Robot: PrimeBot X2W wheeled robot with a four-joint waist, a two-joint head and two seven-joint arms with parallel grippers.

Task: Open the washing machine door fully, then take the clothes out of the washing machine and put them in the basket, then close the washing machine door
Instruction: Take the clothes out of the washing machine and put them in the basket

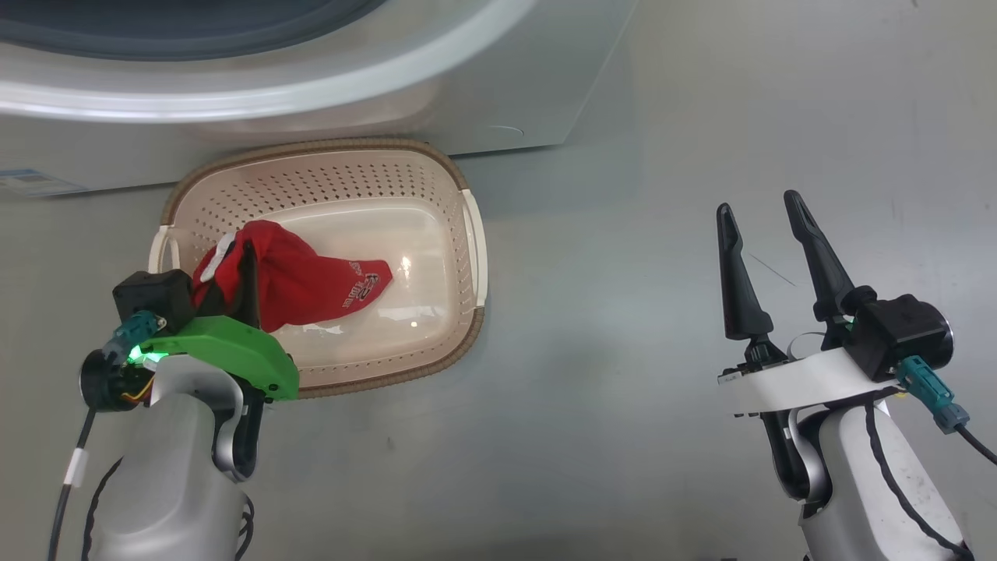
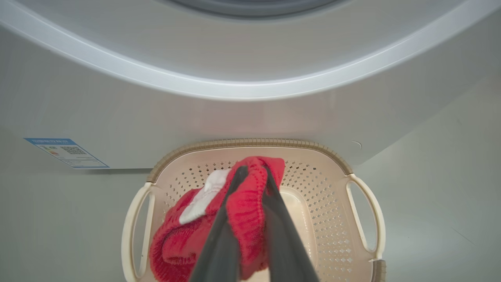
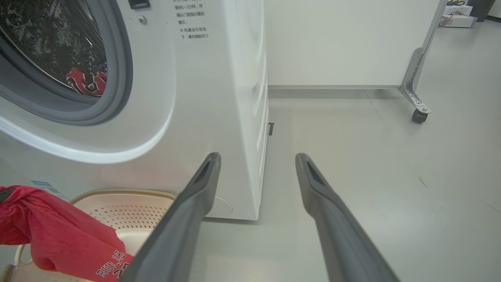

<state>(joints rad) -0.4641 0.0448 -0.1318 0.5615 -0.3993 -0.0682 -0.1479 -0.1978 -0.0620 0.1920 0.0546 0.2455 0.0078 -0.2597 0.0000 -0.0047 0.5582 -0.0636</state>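
Floor point(image 1: 623, 312): plain grey; the washer point(image 1: 506, 101) stands on it, with the basket point(image 1: 327, 175) set against its front below the port
Left gripper point(image 2: 254, 174): clenched on a red garment point(image 1: 311, 284), fingers pinching a knit fold near its top
Garment: hangs within the basket outline, lower end at or near the basket bottom
Right gripper point(image 1: 760, 202): released, fingers spread, over bare floor well right of the basket
Second garment point(image 3: 84, 80): red, lying low in the drum point(image 3: 47, 35)
Risk, snag: knit fabric may cling to the fingers on release and lift out with the arm
Risk, spill: a release close to the left handle point(image 1: 160, 251) may drape fabric over the rim
Risk, omission: the second garment may be left behind in the drum
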